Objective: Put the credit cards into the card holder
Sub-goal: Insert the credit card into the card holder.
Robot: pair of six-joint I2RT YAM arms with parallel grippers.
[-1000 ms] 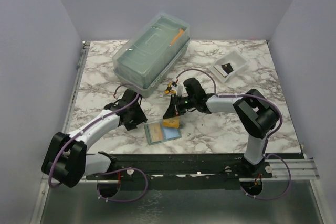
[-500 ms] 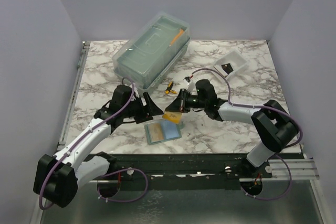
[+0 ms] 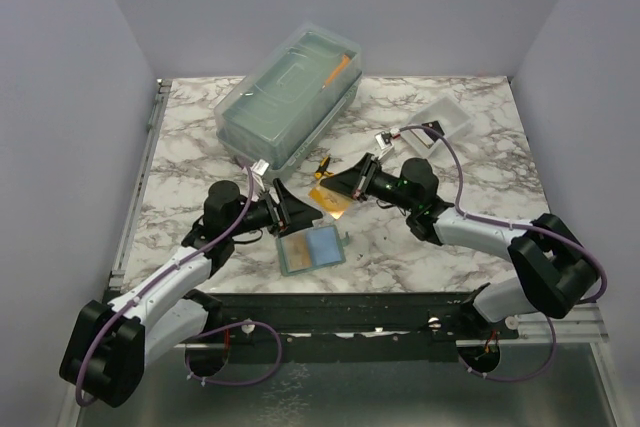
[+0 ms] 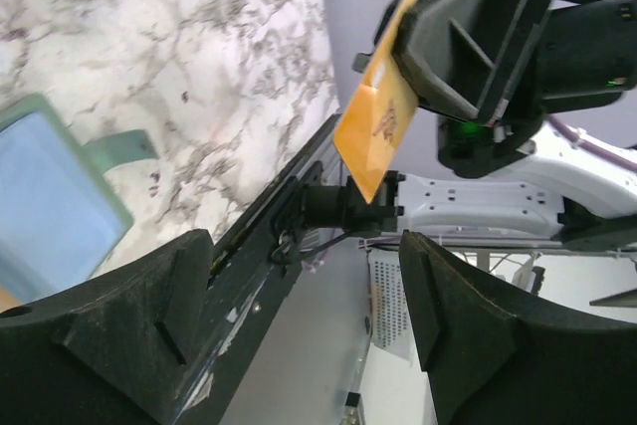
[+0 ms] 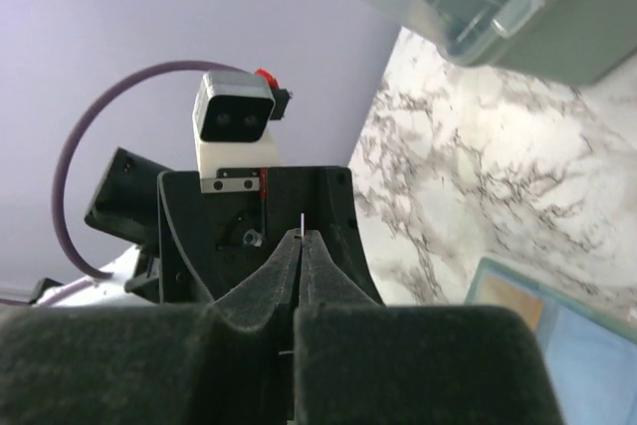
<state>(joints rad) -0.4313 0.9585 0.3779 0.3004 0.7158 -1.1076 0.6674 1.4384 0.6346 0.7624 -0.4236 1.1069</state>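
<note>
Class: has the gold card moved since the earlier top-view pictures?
Yes. Held in the right gripper, the gold card has risen away from the card holder, toward the lidded box.

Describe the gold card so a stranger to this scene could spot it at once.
Find the big lidded box at the back left of the table. In front of it, the right hand pinches a thin card near the open wallet. It alone is gold-yellow and held off the table.
</note>
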